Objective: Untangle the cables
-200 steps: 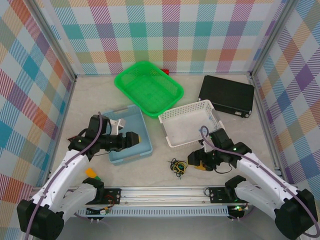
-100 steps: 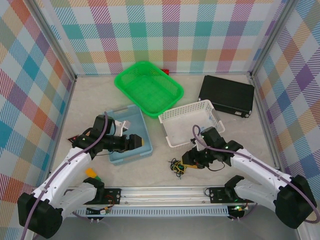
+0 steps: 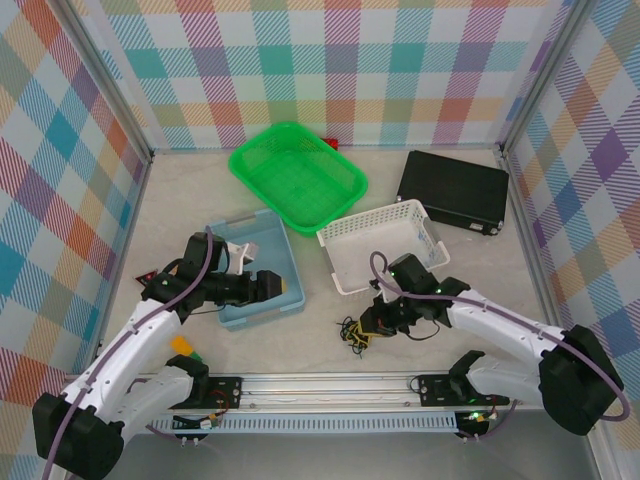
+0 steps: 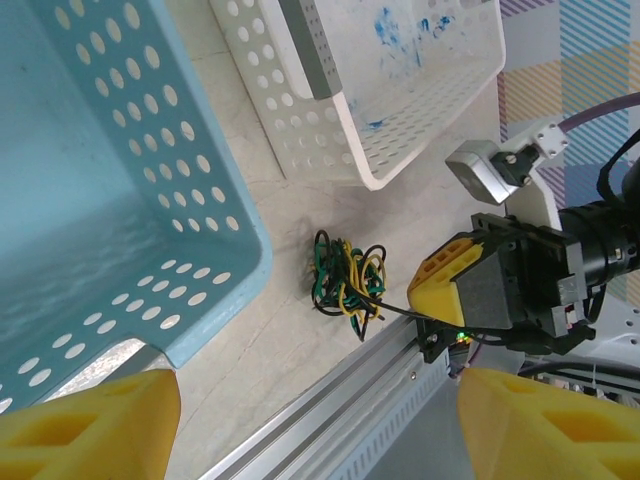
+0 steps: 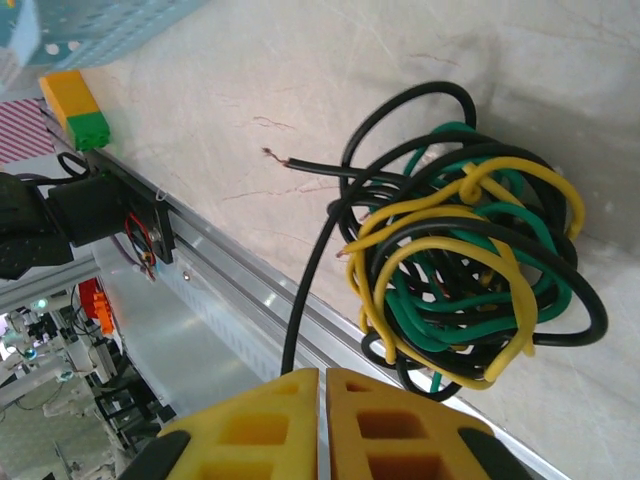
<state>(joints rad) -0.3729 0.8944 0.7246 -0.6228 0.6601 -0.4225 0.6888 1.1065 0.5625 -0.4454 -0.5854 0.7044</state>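
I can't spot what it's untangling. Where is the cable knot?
In the top view the knot lies on the table between the white basket and the front rail, just left of the right gripper, which is close to its black strand.

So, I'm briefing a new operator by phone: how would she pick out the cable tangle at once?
Find the metal rail along the near edge. Just beyond its middle, in front of the white basket, lies the cable tangle: a small knot of black, yellow and green wires, far smaller than that basket.
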